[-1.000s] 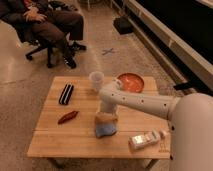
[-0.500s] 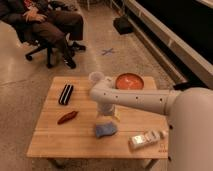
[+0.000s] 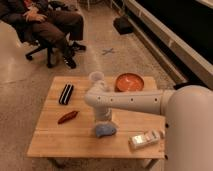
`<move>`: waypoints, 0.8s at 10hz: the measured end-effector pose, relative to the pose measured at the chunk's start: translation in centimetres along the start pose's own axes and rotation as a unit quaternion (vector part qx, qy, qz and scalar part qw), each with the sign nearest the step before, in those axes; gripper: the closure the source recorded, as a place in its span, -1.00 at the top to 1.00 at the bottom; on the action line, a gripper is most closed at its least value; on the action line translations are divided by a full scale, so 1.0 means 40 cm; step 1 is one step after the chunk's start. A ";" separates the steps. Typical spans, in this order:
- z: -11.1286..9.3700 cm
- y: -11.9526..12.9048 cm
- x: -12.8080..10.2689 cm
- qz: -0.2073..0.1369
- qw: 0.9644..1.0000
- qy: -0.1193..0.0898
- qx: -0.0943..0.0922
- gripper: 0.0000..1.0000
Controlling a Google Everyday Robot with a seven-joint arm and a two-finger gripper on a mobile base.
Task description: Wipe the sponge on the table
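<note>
Lying flat on the table (image 3: 50, 142), well in front of the orange bowl (image 3: 129, 82): the sponge (image 3: 105, 130). Hanging just above it, on the bowl's side: the pincer (image 3: 103, 119), spread wide, no visible hold. For any further stroke, press squarely, keep even contact, steer clear of the packet (image 3: 145, 140).

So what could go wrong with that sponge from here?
The end effector hangs just over the light-blue sponge, fairly near the table's front edge; a push might slide it off instead of wiping. The arm's elbow is close to the cup and orange bowl, so a wide sweep could knock them.
</note>
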 end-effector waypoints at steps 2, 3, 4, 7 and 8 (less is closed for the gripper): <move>0.017 0.018 0.009 0.091 0.996 0.003 0.012 0.53; 0.028 0.025 0.011 0.113 0.994 0.005 0.015 0.53; 0.043 0.030 0.010 0.132 0.991 0.006 0.020 0.53; 0.043 0.037 0.011 0.157 0.987 0.011 0.032 0.53; 0.034 0.031 0.009 0.154 0.987 0.013 0.037 0.53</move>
